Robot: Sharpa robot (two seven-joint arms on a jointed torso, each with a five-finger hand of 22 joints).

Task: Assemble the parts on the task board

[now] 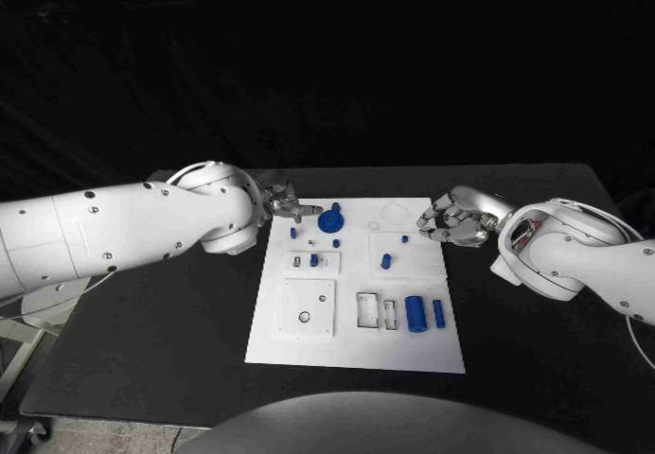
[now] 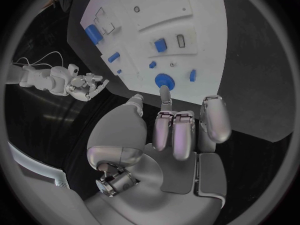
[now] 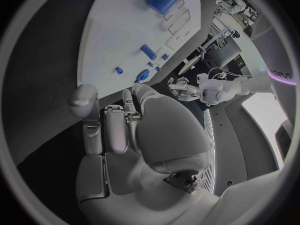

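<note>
Your left robot hand (image 1: 284, 205) hovers over the far left corner of the board (image 1: 274, 342), fingers closed and holding nothing, one fingertip pointing toward the gear (image 1: 330, 221). Your right robot hand (image 1: 456, 217) hangs at the board's far right corner, fingers curled in on nothing.

The white board lies in the middle of the desk (image 1: 150, 359). On it, toward the near right corner, the big cylinder (image 1: 415, 313) lies beside the slimmer cylinder (image 1: 439, 314), next to an open rectangular slot (image 1: 368, 309). The gear sits near the far edge, just beside your left fingertips; whether they touch it I can't tell. Small pegs (image 1: 386, 261) are scattered across the middle of the board.

By my reading, you're at an early step: moving the left hand past the gear, with most pieces still loose. The next move likely calls for taking the left hand away from the gear, to the left.
</note>
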